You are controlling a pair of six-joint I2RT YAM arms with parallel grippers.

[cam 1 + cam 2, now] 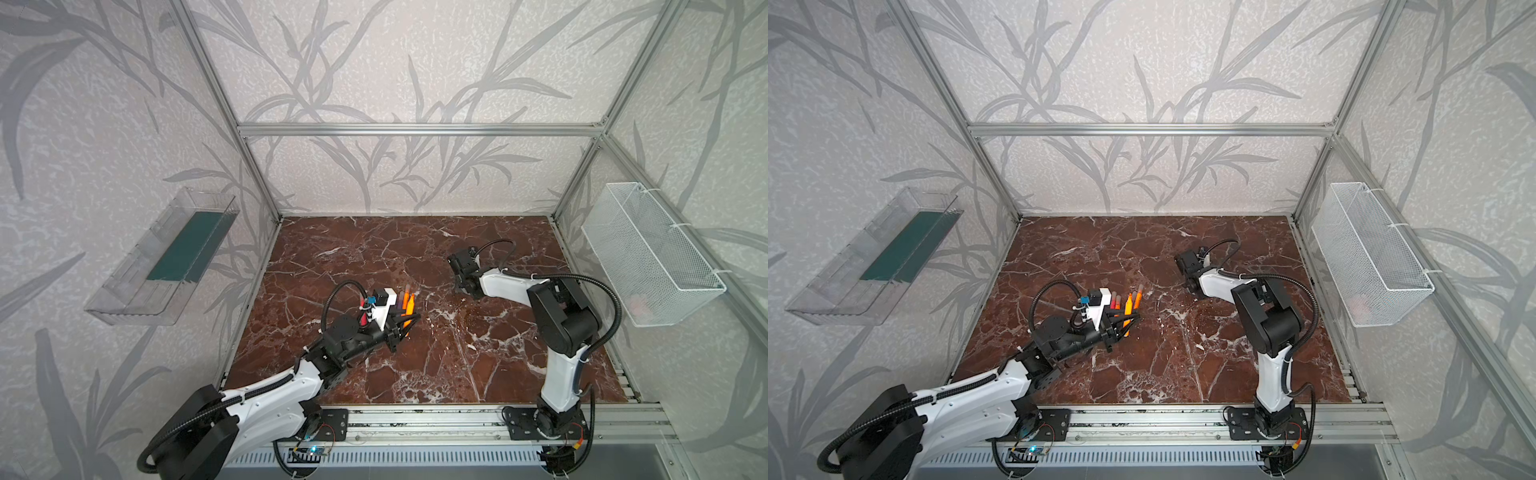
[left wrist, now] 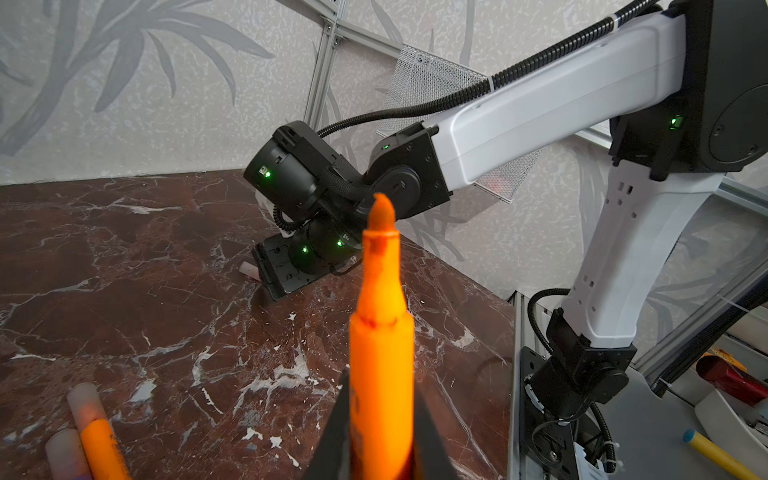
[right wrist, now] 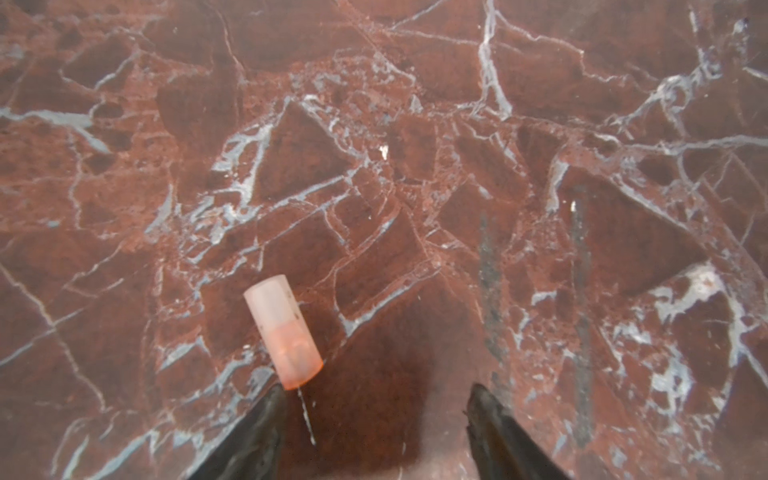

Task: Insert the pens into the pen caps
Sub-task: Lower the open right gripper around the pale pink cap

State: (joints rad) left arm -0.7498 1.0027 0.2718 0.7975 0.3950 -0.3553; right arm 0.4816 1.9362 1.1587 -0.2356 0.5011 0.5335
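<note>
My left gripper is shut on an orange pen, whose bare pointed tip sticks out ahead of the jaws. In both top views this gripper hovers low over a cluster of pens lying left of the table's middle. Two of them show in the left wrist view with pale caps on. My right gripper stands open close above the marble, with nothing between its fingers. One loose pen cap, pale pink and translucent, lies just ahead of one fingertip, outside the gap. The same cap shows beside the right gripper.
The right arm reaches in from the front right. A white wire basket hangs on the right wall and a clear plastic bin on the left wall. Aluminium frame posts and a front rail border the marble table.
</note>
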